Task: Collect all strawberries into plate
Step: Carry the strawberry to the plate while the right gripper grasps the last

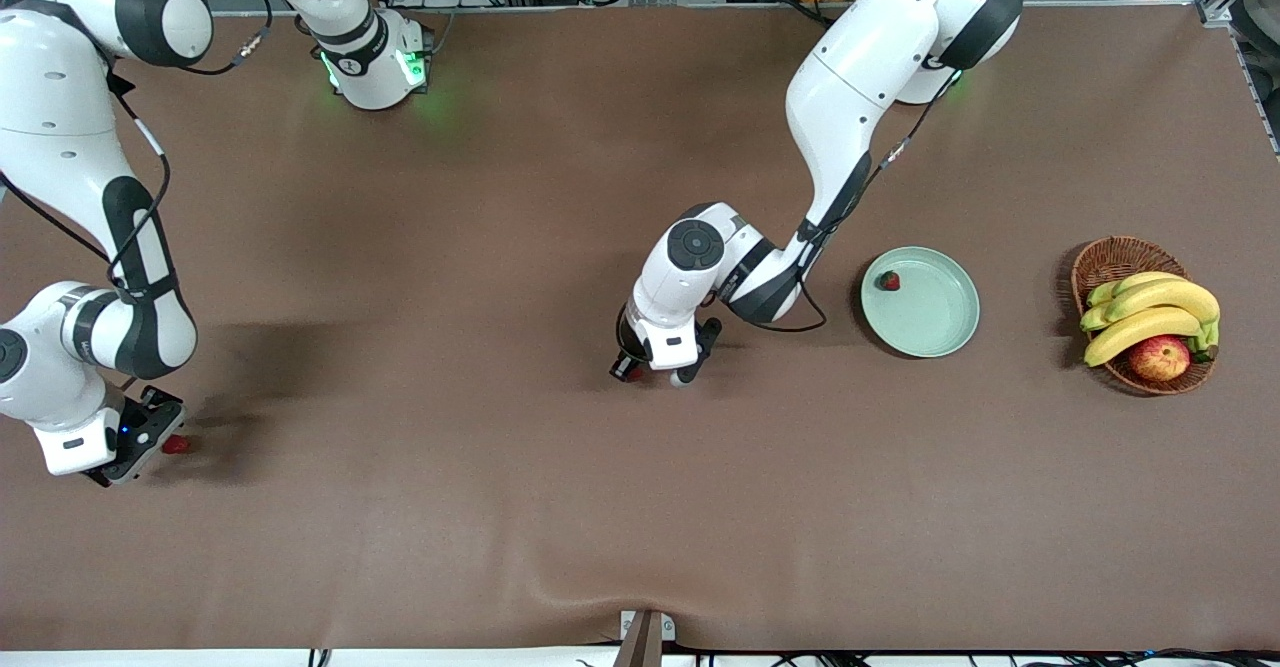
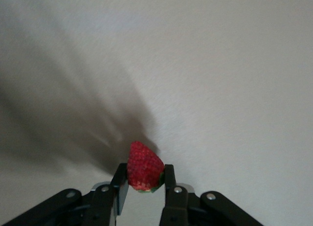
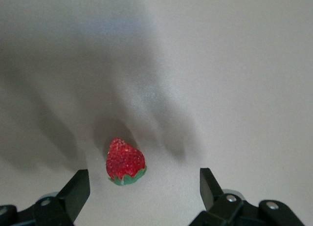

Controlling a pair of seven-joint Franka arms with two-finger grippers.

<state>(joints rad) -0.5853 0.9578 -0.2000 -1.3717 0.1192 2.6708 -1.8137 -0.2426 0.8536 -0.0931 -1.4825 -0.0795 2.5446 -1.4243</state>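
Right gripper (image 1: 150, 442) low over the desk near the edge at the right arm's end, in the half nearer the front camera. Its fingers (image 3: 78, 189) stand wide apart. One strawberry (image 1: 176, 444) lies on the cloth just beside it; in the right wrist view this berry (image 3: 125, 162) sits between the spread fingers, closer to one of them, touching neither, green top toward the wrist. Nothing else lies around it, only arm shadow on the brown cloth.

Left gripper (image 1: 630, 372) is down at the desk's middle, clamped on a second strawberry (image 2: 144, 167). The left wrist view shows the pads (image 2: 168, 179) pressed on both flanks of the berry, its red tip pointing away from the wrist. From the front camera that berry (image 1: 628, 373) is a small red spot under the wrist housing, mostly covered by it.

Plate (image 1: 950, 342) rests farther from the front camera than the held berry, toward the left arm's end of the desk, well apart from the left gripper. A third strawberry (image 1: 888, 280) lies in it, close to the rim on the side toward the arm bases. The left arm's forearm and a black cable loop (image 1: 800, 322) lie between gripper and plate.

Wicker basket (image 1: 1105, 262) stands near the edge at the left arm's end, apart from the plate, holding bananas (image 1: 1150, 312) and an apple (image 1: 1160, 357).
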